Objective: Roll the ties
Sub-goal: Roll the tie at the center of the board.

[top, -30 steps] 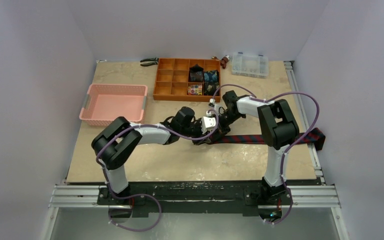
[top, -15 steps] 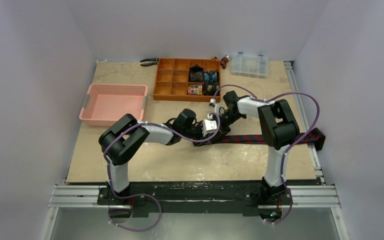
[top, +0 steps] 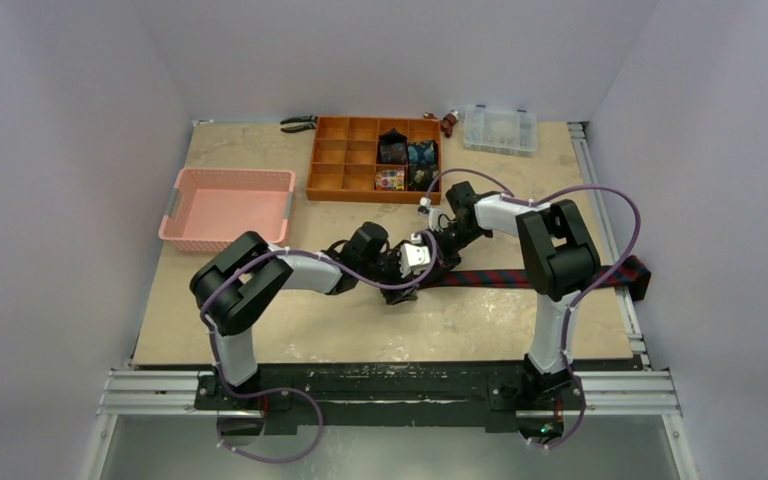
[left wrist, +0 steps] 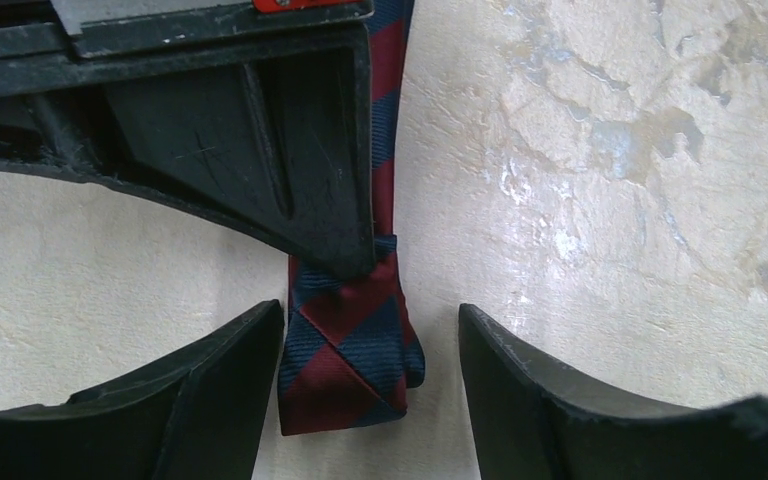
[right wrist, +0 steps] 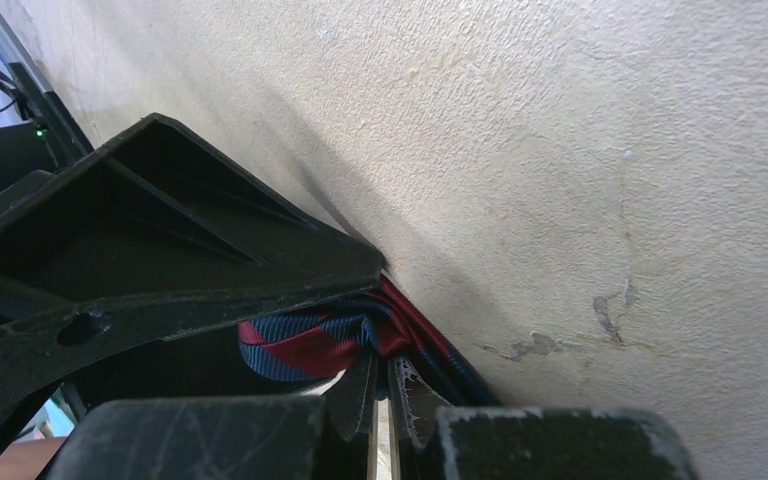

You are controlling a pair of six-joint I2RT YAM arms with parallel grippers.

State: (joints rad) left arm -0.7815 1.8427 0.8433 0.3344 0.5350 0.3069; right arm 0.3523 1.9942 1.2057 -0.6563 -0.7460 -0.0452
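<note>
Two things matter here, we reckon: our right gripper [right wrist: 381, 390] pinches the folded end of the tie [left wrist: 345, 365], so the open left gripper [left wrist: 370, 350] should close squarely before we turn it.

I'm seeing soft, even overhead light, only faint shadows in top view. Left wrist view picking up mild sheen on table [left wrist: 610, 150]; right wrist view reading dark, blurring at near left.
</note>
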